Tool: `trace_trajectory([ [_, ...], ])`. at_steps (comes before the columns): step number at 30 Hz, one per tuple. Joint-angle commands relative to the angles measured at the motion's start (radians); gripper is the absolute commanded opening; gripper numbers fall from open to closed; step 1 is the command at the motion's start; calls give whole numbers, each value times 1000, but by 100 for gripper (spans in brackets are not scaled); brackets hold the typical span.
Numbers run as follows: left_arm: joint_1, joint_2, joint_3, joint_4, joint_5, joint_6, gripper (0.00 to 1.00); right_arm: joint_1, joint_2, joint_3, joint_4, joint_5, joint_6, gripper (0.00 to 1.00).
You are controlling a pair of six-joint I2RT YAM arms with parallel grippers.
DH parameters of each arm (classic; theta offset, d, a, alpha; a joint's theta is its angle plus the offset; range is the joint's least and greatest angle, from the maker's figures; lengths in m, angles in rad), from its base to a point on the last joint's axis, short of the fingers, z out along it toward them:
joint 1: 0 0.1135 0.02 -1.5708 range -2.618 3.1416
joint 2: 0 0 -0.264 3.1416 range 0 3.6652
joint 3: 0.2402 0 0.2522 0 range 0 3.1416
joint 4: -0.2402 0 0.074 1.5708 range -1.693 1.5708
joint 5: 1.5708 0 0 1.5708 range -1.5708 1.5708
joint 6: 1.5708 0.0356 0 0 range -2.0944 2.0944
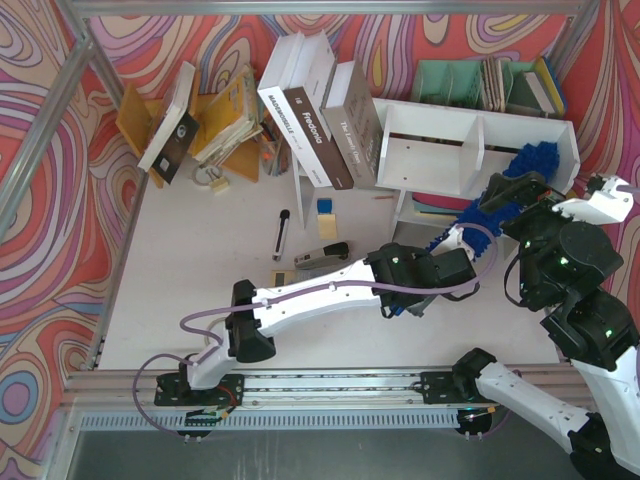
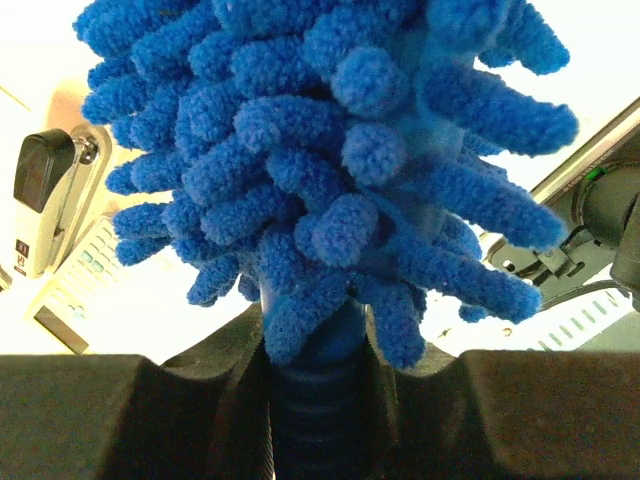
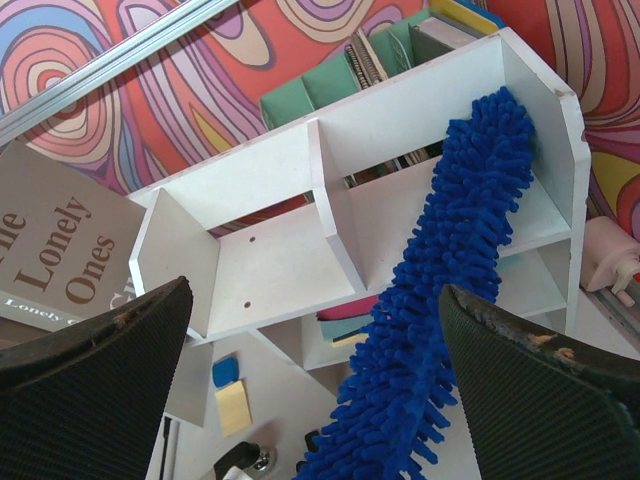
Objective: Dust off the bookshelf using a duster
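— At the back right of the table [image 1: 200, 260], the bookshelf [image 1: 430, 150] stands white and open-fronted, with two compartments on either side of a divider. Where is the duster [image 1: 533, 160]?
— Slanted across the right compartment. Its fluffy blue head runs from below the shelf's lower board up to the top right corner. In the right wrist view the tip seems to lie against the right side wall.
— And what holds it?
— The left gripper [image 2: 318, 395]. Its jaws are closed on the ribbed blue handle, just under the bristles. The left wrist view shows the handle pinched between both fingers.
— The right gripper [image 3: 320, 355]?
— Jaws spread wide, nothing between them. It hangs in front of the shelf, facing the compartments, and the duster shows farther off between its fingers.
— What else is near?
— Books [image 1: 320, 120] stand tilted just beside the shelf's left end. A teal organiser [image 1: 450, 80] sits behind it. A stapler [image 1: 322, 257] lies on the table by the left arm, with a yellow note pad [image 1: 327, 222] just beyond it.
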Motion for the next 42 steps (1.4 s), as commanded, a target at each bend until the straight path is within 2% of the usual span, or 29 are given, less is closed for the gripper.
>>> trace_trajectory([
  [1, -38, -74, -8, 39, -14, 26, 0, -4, 1, 6, 24, 21, -1, 99],
  [4, -54, -107, -13, 46, -39, 25, 0, -4, 6, 15, 22, 20, -2, 99],
  [9, -56, -166, -113, 102, -52, 17, 0, -4, 20, 28, 9, 11, 5, 99],
  [15, -55, -140, -178, 105, -16, 2, 0, -4, 11, 5, 8, 3, 16, 99],
  [21, -58, -137, -181, 86, 1, -9, 0, -4, 2, -15, 21, 6, 9, 99],
  [32, -73, -220, -187, 121, -29, -5, 0, -4, 7, -8, 16, 6, 9, 99],
  [42, -76, -225, -321, 136, -72, -42, 0, -4, 0, -34, 2, 2, 34, 99],
])
